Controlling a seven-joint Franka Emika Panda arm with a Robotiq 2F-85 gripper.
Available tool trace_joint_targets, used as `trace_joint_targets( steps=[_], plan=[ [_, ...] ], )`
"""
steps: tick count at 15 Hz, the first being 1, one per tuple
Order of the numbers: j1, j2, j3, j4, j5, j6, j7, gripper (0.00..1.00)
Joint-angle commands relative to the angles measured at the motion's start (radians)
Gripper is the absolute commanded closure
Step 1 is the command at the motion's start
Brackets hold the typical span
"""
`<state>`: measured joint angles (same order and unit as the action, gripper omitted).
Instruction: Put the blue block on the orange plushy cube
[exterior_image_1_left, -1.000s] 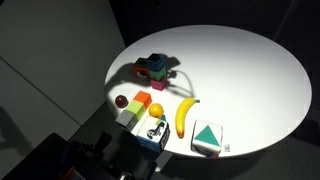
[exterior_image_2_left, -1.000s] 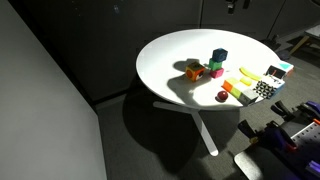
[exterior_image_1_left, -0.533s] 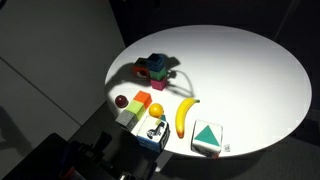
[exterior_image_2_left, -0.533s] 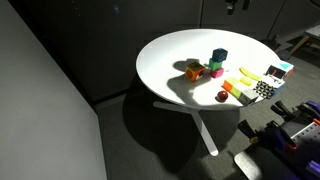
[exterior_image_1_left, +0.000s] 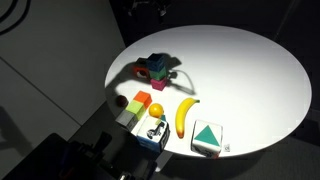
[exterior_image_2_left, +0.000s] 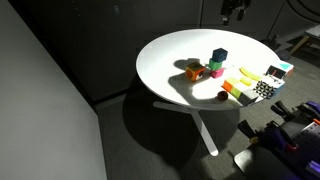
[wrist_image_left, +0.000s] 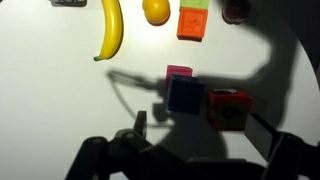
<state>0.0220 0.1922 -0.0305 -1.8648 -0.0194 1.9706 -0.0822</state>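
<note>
The blue block sits at the top of a small cluster with a green block, a pink block and a red block. The orange plushy cube lies apart from the cluster, nearer the table edge, beside an orange ball. My gripper is open and empty, high above the table over the cluster. It shows at the top edge of both exterior views.
On the round white table lie a banana, a dark red ball, a blue-and-white box with black marks, a white box with a green triangle and a pale green block. The table edge is close to the cube.
The gripper has come further into view at the top of both exterior views. The objects on the table have not moved.
</note>
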Motion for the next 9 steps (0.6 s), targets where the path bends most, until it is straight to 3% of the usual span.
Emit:
trace_joint_targets(
  steps=[1, 9],
  plan=[
    [-0.006, 0.056, 0.017, 0.042, 0.005, 0.032, 0.024, 0.00],
    [0.024, 0.097, 0.031, 0.004, -0.015, 0.154, 0.134, 0.00]
  ],
)
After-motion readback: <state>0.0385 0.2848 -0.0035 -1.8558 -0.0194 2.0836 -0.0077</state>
